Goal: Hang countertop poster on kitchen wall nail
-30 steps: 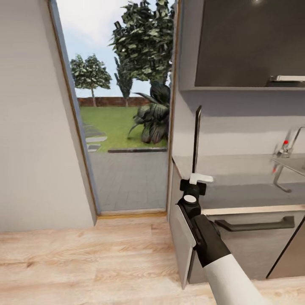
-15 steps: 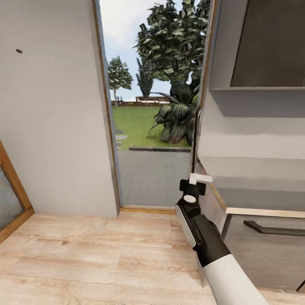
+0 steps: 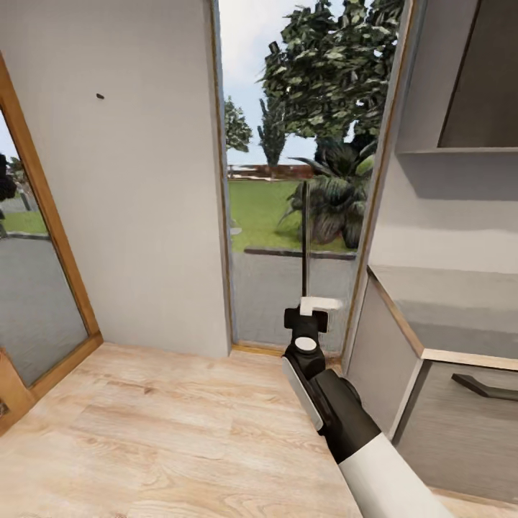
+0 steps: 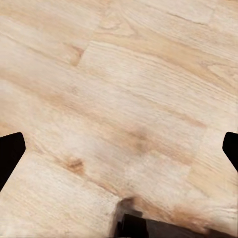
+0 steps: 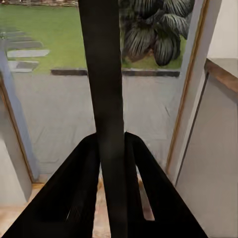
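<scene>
Poster (image 3: 305, 237) gripped by its lower edge in the right hand (image 3: 314, 311), standing upright above the fingers and seen edge-on as a thin dark strip. In the right wrist view, same dark strip (image 5: 106, 99) clamped between both fingers (image 5: 74, 193), pressed tight on either side. Probably carried vertical so the top edge can be brought flat to the wall and caught on the nail without re-gripping.

Wall nail (image 3: 100, 96) a tiny dark stub on the pale wall (image 3: 144, 180), well up and off to the left of the right hand, beside the open doorway. Bench (image 3: 446, 302) just to the right of the hand, bare on its visible part.

Left hand (image 4: 119, 148) pointed down at the wooden floor (image 4: 129, 89), fingertips wide apart at the frame edges, holding nothing, likely kept low and clear of the carry.
</scene>
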`<state>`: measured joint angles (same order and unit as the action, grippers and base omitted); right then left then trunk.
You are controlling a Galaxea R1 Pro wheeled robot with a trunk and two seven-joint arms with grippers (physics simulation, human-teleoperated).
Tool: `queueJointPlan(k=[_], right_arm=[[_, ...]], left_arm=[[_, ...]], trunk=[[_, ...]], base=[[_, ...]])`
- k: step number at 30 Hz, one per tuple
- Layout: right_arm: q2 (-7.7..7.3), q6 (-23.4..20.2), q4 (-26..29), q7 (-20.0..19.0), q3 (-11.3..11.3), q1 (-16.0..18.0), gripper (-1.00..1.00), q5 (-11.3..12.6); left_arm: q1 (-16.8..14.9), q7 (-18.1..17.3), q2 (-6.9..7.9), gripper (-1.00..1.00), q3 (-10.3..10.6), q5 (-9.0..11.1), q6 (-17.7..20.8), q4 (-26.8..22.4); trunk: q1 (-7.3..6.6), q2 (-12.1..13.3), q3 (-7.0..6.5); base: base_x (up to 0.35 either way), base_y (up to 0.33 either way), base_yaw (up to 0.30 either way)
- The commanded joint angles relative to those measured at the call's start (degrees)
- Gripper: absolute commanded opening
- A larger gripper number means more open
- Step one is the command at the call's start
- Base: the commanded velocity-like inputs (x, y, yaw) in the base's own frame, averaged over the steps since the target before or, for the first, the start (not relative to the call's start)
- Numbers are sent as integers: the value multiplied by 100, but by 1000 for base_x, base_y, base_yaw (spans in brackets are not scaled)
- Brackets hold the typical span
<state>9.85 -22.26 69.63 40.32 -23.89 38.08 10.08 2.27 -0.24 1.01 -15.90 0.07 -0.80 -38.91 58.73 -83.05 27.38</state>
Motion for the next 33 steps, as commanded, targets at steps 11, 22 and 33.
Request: queueJointPlan(k=[11,22,33], right_arm=[[-187,18,28,-2335,-211,-282,-100,332],[-1212,551,140,-4811,-195,-907,-100,338],[-1796,669,157,-5668,-173,-1261,-100,361]], left_arm=[[2,-10,47,100,-1,2,-13,-10],[2,-207,54,100,-1,-1,-36,-35],[2,-831,246,100,9,1,-60,-29]], trunk=[[0,-3,5],[0,-3,5],[0,-3,5]], base=[[-10,9,11],[0,0,0],[0,0,0]])
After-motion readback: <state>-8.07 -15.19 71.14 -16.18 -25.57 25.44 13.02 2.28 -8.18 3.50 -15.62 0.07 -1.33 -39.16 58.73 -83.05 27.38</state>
